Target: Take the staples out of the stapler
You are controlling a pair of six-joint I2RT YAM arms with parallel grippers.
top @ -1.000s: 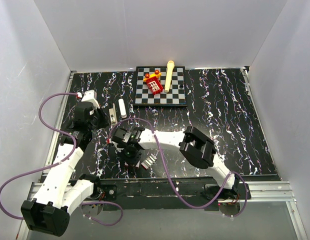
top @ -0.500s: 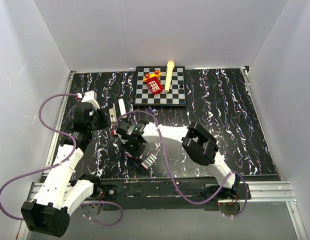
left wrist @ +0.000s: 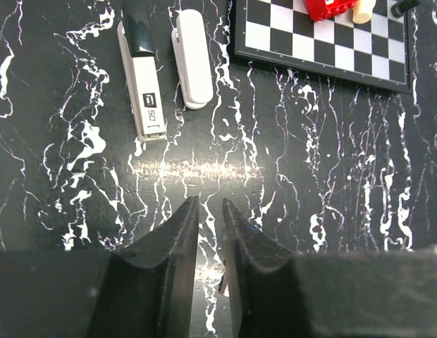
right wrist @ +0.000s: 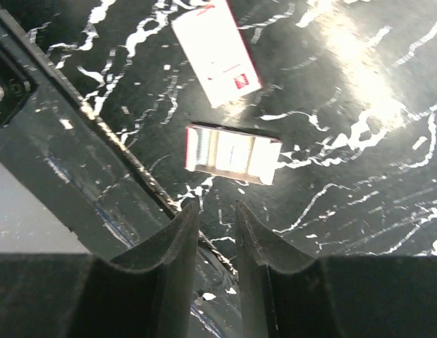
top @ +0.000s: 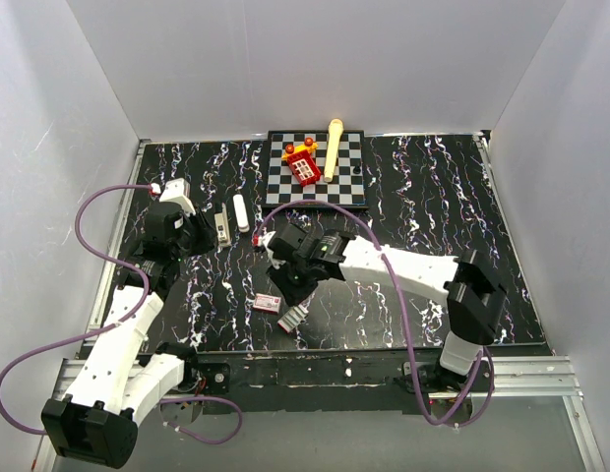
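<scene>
Silvery-grey stapler lies flat on the black marbled bench, far-left area, black end pointing away from the arms. White oblong piece is just beside it on the right, parallel; can't tell if they touch.

Left end effector sits near the stapler's printed end, not touching it. Its jaws are a narrow slit apart with nothing between them.

Staples are short silvery strips side by side in a small open box on the bench near the front edge, well apart from the stapler. Small red-and-white box is close by, with a gap between the two.

Right end effector is just short of the staples, fingers parted and empty.

Chequered board is at the far side, carrying a red toy block and a cream stick.
</scene>
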